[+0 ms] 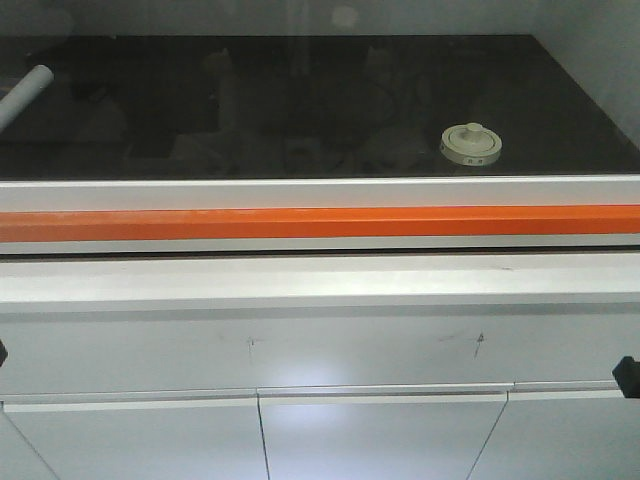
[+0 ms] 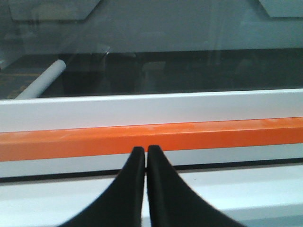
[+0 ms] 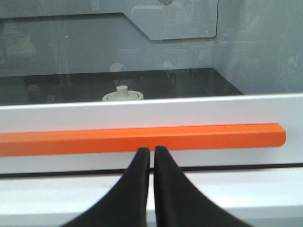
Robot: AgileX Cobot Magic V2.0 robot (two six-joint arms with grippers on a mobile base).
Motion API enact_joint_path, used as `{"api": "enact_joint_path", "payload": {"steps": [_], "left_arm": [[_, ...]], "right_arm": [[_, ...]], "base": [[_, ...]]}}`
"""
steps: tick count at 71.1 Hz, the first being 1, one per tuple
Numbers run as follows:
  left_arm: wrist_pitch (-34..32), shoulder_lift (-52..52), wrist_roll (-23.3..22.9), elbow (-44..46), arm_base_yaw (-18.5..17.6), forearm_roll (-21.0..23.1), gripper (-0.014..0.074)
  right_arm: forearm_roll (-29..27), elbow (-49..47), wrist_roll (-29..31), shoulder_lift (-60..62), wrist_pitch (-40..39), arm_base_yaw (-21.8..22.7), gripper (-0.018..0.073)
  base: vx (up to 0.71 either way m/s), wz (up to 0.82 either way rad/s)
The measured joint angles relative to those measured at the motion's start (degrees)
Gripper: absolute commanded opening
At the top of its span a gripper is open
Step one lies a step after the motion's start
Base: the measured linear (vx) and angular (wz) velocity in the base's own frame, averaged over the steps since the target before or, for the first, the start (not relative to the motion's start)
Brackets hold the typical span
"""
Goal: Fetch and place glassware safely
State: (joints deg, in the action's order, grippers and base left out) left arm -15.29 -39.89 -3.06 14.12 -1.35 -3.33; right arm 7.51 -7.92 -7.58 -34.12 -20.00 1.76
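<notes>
The glassware (image 1: 470,144), a squat clear jar with a cream-white knobbed lid, stands on the dark worktop (image 1: 300,100) behind a glass sash, at the right. In the right wrist view only its lid (image 3: 122,94) shows above the white frame. My left gripper (image 2: 145,149) is shut with nothing in it, in front of the orange bar (image 2: 151,137). Shut and empty too, my right gripper (image 3: 152,150) hangs before the same bar (image 3: 142,139), well short of the jar. Only a small black bit of each gripper shows at the edges of the front view.
A rolled white paper sheet (image 1: 25,93) lies at the worktop's far left, also in the left wrist view (image 2: 42,80). A white sash frame with the orange bar (image 1: 320,222) runs across the front. White cabinet doors (image 1: 380,435) sit below.
</notes>
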Motion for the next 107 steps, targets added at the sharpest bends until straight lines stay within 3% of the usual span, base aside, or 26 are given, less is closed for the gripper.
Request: {"api": "enact_joint_path", "payload": {"steps": [18,38,63,87,107], "left_arm": [[-16.90,-4.53,0.00,-6.97,0.00,-1.73,-0.0007],[-32.29,-17.50,0.00,-7.40,0.00,-1.90,-0.0007],[-43.71,-31.66,0.00,-7.40,0.00,-1.74,-0.0007],[-49.05,-38.00,0.74,-7.29,0.00,0.28,-0.0007],[-45.95,-40.46,1.10,-3.08,0.00,1.62,-0.0007]], "right_arm": [[3.51,0.81,0.33,-3.11,-4.34,0.00,-0.0001],[4.40,0.81,0.44,-12.99,-14.67,0.00,-0.0001],[4.52,0.70,3.31,-29.25,-27.63,0.00,-0.0001],[4.52,0.63,3.49,-40.10,-36.80,0.00,-0.0001],[4.52,-0.05,3.57,-44.34,-40.52,0.00,-0.0001]], "base": [[0.00,0.00],[0.00,0.00],[0.00,0.00],[0.00,0.00],[0.00,0.00]]}}
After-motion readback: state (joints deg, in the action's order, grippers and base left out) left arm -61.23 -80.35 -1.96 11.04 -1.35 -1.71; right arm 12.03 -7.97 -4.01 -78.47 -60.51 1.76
